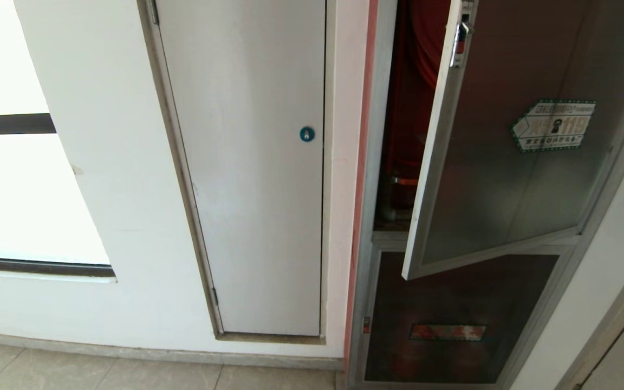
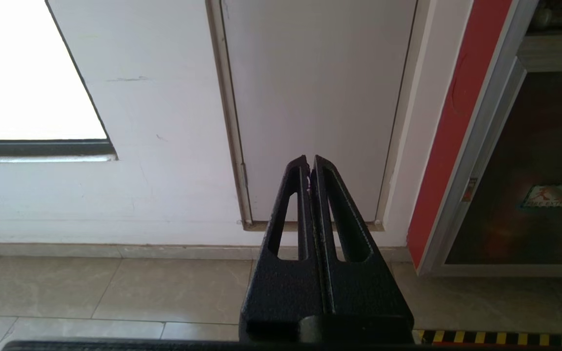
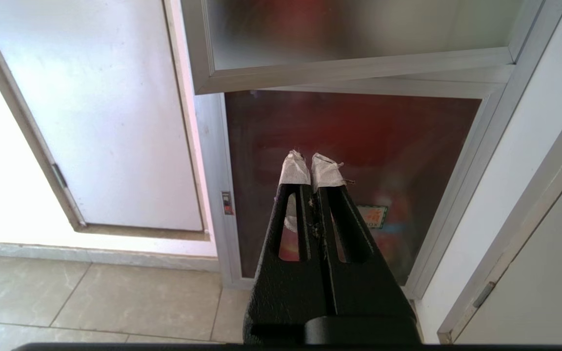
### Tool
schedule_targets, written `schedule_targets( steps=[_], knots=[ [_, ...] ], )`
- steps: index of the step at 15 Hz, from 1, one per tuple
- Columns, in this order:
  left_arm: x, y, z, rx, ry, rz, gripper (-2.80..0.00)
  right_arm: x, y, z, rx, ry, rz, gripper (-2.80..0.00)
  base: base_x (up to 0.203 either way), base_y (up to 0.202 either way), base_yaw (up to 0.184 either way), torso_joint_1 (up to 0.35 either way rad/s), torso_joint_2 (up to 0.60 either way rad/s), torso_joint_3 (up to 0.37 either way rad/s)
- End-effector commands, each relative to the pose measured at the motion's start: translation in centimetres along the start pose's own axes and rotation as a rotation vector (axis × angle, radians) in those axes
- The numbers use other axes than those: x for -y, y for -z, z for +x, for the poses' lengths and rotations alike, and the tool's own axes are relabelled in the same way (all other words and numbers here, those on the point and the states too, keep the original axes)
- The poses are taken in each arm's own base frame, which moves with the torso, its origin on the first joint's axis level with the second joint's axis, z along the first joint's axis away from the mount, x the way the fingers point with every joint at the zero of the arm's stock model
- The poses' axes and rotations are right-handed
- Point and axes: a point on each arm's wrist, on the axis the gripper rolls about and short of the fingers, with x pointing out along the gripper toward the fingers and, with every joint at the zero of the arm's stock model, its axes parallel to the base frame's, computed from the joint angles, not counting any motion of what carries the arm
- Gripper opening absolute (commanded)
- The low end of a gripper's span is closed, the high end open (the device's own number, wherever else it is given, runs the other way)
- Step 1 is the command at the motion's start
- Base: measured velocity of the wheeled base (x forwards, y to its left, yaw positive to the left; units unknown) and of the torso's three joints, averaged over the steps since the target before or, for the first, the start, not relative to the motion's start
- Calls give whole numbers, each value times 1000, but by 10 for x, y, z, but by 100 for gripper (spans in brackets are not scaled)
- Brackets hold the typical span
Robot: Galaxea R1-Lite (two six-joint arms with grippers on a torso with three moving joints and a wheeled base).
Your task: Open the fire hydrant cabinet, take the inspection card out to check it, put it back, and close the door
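On the right side of the wall, the fire hydrant cabinet (image 1: pixel 393 135) stands with its door (image 1: pixel 507 141) swung partly open, hinged on the right so that its free left edge juts out toward the camera. The door is a dark tinted glass panel in a silver frame, with a latch (image 1: pixel 461 35) near the top of the free edge and a pale sticker (image 1: pixel 553 125) on the glass. Through the gap between door and frame, red shapes show inside the cabinet, along with something metallic low down; the inspection card cannot be made out in any view. Below the open door sits a lower dark panel (image 1: pixel 453 319) with a small label plate (image 1: pixel 447 332). A red strip (image 1: pixel 363 162) runs down the cabinet's left side.

Left of the cabinet is a plain white door (image 1: pixel 252 173) with a round blue lock (image 1: pixel 307 134), and further left a bright window (image 1: pixel 14 189). Pale floor tiles (image 1: pixel 101 374) run along the base of the wall.

Neither arm appears in the head view. The left gripper (image 2: pixel 309 163) hangs low before the white door, its fingers closed together on nothing. The right gripper (image 3: pixel 310 163) points at the lower dark panel, well apart from it, its white-wrapped fingertips (image 3: pixel 294 170) pressed shut and empty.
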Motion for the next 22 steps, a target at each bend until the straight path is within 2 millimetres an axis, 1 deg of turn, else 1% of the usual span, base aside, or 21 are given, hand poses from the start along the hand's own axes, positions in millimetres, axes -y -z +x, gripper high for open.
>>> schedule_targets(
  steps=[1, 22],
  knots=[
    [0, 0, 0, -1, 0, 0, -280, 0, 0, 0, -1, 0, 0, -280, 0, 0, 0, 0, 0, 0],
    [0, 0, 0, -1, 0, 0, -280, 0, 0, 0, -1, 0, -5, -280, 0, 0, 0, 0, 0, 0]
  ],
)
